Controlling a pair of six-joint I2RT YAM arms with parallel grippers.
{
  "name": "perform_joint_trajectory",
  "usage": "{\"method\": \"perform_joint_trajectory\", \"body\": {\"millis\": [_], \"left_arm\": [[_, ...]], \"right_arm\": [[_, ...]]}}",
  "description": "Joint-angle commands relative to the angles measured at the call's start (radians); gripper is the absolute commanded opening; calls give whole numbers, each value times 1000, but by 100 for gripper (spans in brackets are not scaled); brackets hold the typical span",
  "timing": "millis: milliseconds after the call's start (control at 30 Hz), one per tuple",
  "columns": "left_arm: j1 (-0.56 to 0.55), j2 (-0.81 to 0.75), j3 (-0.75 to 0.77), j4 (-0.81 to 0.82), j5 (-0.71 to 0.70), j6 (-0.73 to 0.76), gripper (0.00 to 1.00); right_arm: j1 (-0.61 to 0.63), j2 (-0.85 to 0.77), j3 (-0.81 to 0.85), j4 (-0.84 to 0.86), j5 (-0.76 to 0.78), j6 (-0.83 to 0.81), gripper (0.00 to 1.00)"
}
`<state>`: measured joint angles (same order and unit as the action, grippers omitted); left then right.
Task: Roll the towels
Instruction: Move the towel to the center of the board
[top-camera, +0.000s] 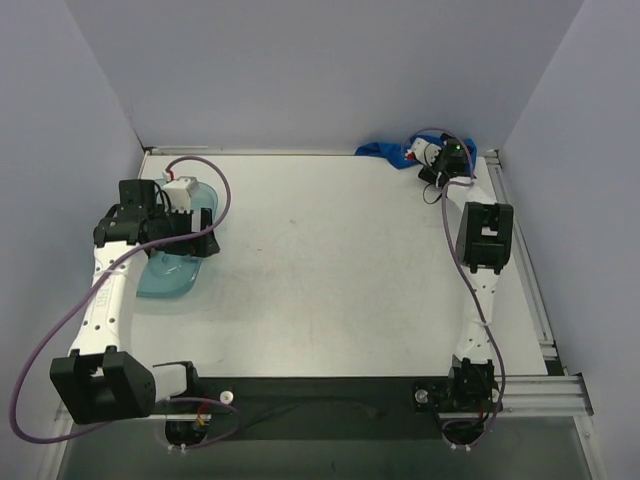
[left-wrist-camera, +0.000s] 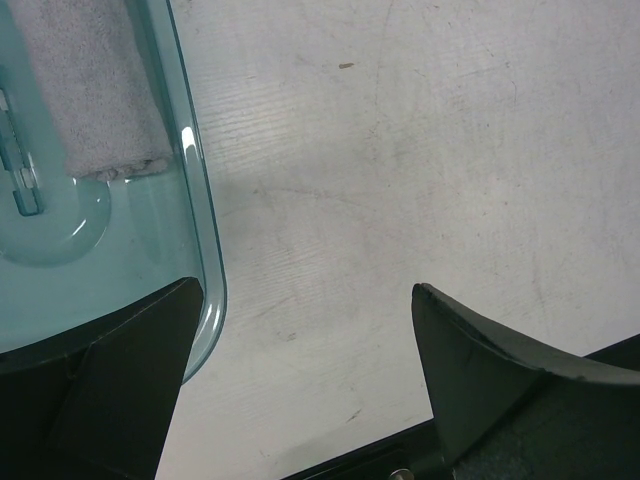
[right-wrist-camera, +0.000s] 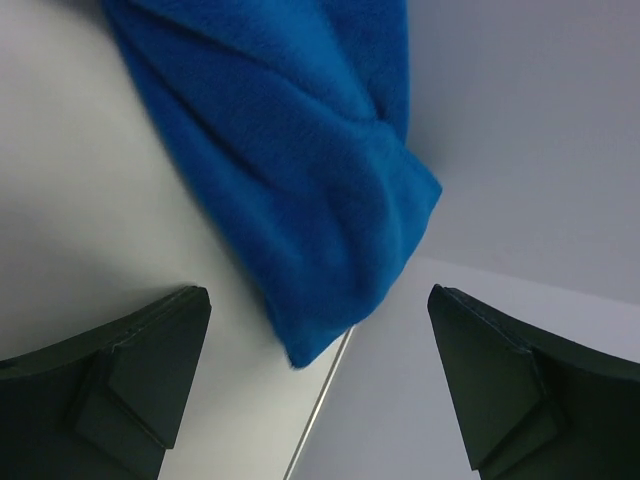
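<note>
Right wrist view: the bunched royal-blue terry towel (right-wrist-camera: 290, 170) is found at twelve o'clock of the wide-spread, empty right gripper (right-wrist-camera: 318, 297), its long axis slanted eleven-to-five, near the far wall (right-wrist-camera: 530, 120).

- The table (top-camera: 330, 270) filled the middle of the top view, with walls behind it and on both sides.
- A tray (top-camera: 165, 280) sat on the table at the left of that frame.
- A small towel (left-wrist-camera: 90, 90) lay inside the tray, at the upper left of the left wrist view.
- The left hand (left-wrist-camera: 305, 300) hung over the tray's right rim, with one finger above the tray and the other above bare table.
- Another towel (top-camera: 383, 150) lay at the upper right of the top view, at the table's back edge.
- The right hand (right-wrist-camera: 320, 310) sat over the right part of that towel.
</note>
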<state>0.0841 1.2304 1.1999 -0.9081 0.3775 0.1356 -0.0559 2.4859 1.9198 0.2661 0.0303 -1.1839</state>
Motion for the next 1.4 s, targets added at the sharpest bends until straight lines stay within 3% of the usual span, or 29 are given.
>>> {"method": "perform_joint_trajectory", "body": {"millis": [0, 100, 267, 367, 400, 500, 600, 733, 867, 967, 1100, 1367], "left_arm": [[-4, 18, 46, 52, 3, -24, 97], [-3, 38, 56, 55, 15, -34, 97], [-3, 64, 69, 55, 29, -50, 97], [-3, 75, 78, 55, 18, -54, 97], [-3, 75, 79, 55, 15, -54, 97], [-3, 66, 86, 55, 5, -57, 97], [-1, 49, 92, 57, 4, -56, 97], [-3, 26, 98, 55, 30, -57, 97], [-3, 6, 102, 54, 57, -54, 97], [-4, -8, 104, 46, 76, -47, 97], [-4, -34, 112, 38, 116, -27, 97], [-7, -55, 118, 15, 184, -7, 97]], "right_arm": [[-33, 68, 86, 74, -96, -130, 100], [-50, 148, 175, 58, -130, -183, 99], [-68, 267, 301, 24, -173, -266, 85], [-73, 288, 315, 9, -193, -299, 63], [-70, 286, 312, -16, -188, -299, 38], [-67, 243, 248, -27, -182, -287, 0], [-58, 131, 151, -36, -194, -235, 0], [-26, -117, -109, -53, -228, -185, 0], [11, -298, -237, -195, -259, -129, 0], [50, -396, -297, -313, -196, -80, 0], [126, -530, -399, -531, -162, -2, 0], [348, -797, -783, -619, -194, 180, 0]]}}
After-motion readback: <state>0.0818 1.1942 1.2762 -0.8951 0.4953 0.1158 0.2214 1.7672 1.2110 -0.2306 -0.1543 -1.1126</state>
